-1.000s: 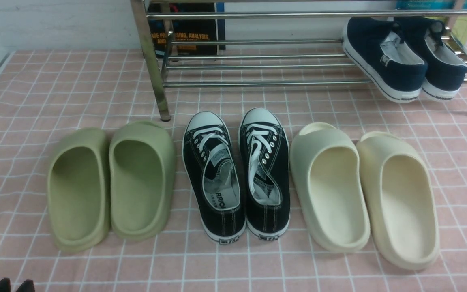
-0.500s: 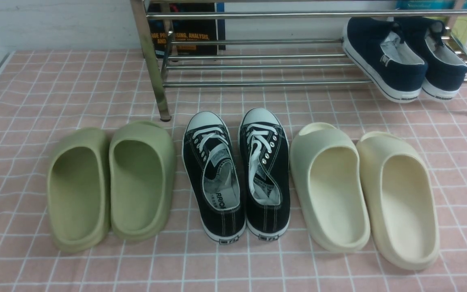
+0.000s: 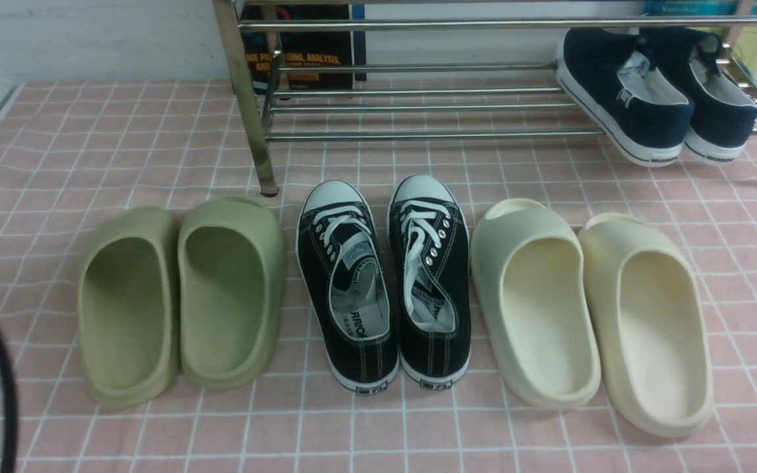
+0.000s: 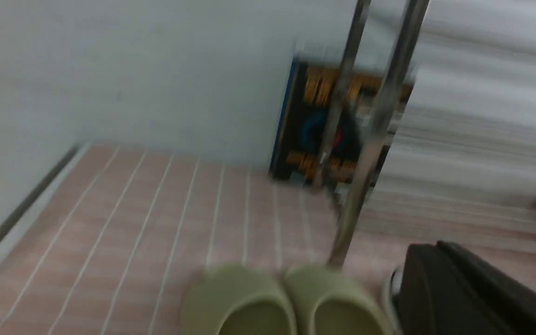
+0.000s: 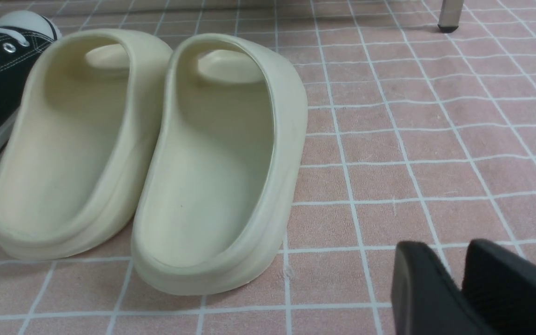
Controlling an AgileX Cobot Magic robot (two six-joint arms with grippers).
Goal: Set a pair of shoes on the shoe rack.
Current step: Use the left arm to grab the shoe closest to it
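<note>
a: front view, where's the pair of shoes [image 3: 378, 341]?
b: mid table [image 3: 155, 131], side by side, heels twd robot, toes at the shoe rack [image 3: 418, 136]. long axis runs straight away. no arm in shot.
a: left wrist view?
b: blurry. green slides [image 4: 286, 302] ahead of the left fingers [image 4: 454, 288]; opening can't be told.
a: right wrist view?
b: right fingers [image 5: 419, 284] part open, empty. the shoes lie past the cream slides [image 5: 156, 153], to the robot's left.

Green foam slides [image 3: 180, 299] side by side, left on pink checked surface [image 3: 89, 144]. Cream foam slides [image 3: 589, 315] right, touching each other. Navy slip-ons [image 3: 654, 92] far right, tilted. Book [image 3: 313, 39] upright at wall.
</note>
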